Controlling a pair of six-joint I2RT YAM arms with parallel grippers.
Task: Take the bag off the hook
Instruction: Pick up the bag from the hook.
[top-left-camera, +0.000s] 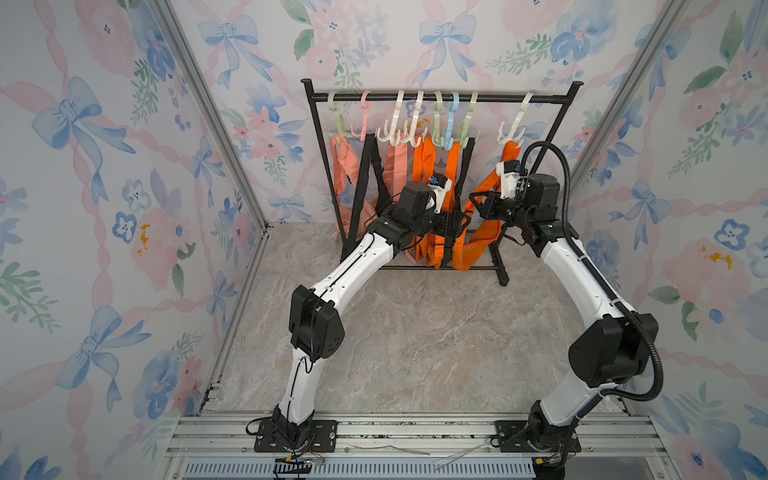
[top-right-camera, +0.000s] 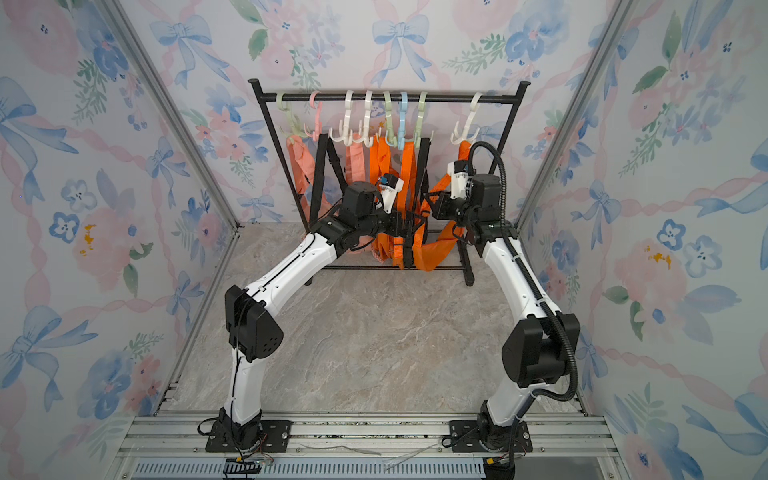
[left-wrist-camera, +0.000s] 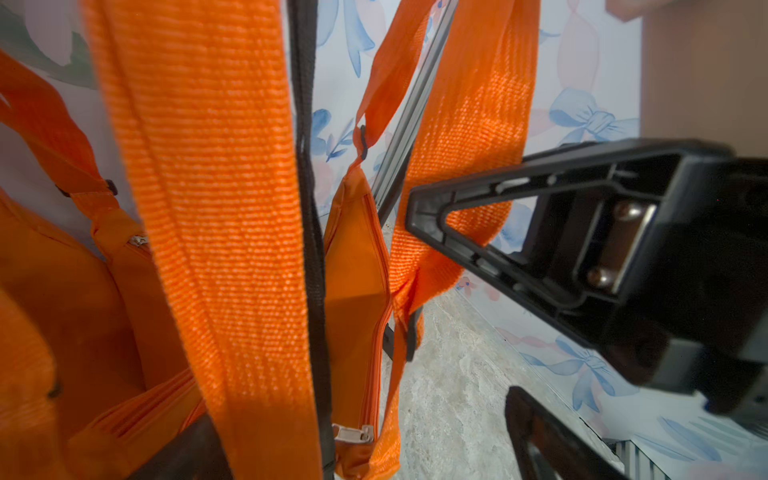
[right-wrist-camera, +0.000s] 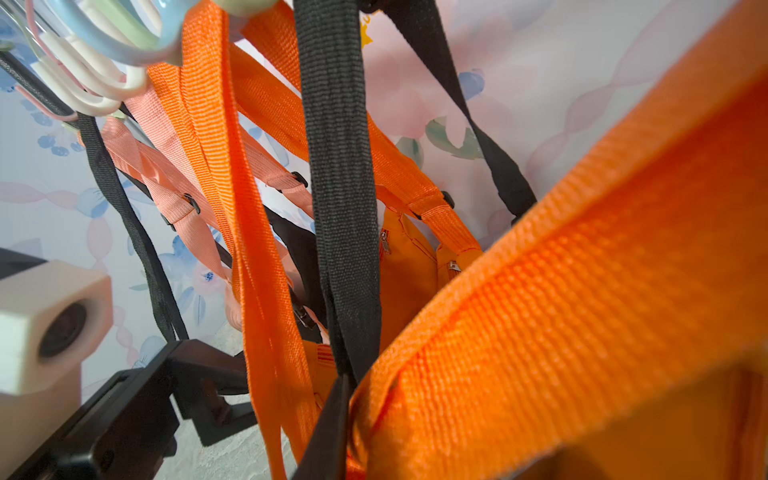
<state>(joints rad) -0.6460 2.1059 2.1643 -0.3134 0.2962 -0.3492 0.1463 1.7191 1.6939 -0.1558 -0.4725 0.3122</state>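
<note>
**Strap gripped, bag not yet off the hook**

We judge the task to be at an early stage. The orange bag (top-left-camera: 471, 249) hangs at the right end of the rack (top-left-camera: 440, 98), at the far side of the worktop (top-left-camera: 415, 332). Its strap (top-left-camera: 509, 151) is looped over the white hook (top-left-camera: 514, 122), which stands apart from the other hooks. In both top views the loop sits in the hook's crook, so nothing has come off.

What is done, as far as we can see, is the grasp. The right pincer (top-left-camera: 476, 199) is closed on that strap partway down, between the hook and the bag's body. In the right wrist view its black fingers (left-wrist-camera: 498, 185) nearly meet at the tip, with the orange webbing bunched and pinched there. From the hook the strap slants down and leftward to the grip.

The left pincer (top-left-camera: 462, 219) gapes as wide as it goes and holds nothing. It sits just left of the right one, among the straps of the neighbouring bags (top-left-camera: 424, 174) (orange and black webbing hang close on both sides).

What remains is nearly all of the job. The loop must be raised over the hook's upturned tip and the bag carried clear of the rack. We expect the crowded straps beside it to be the main snag.
</note>
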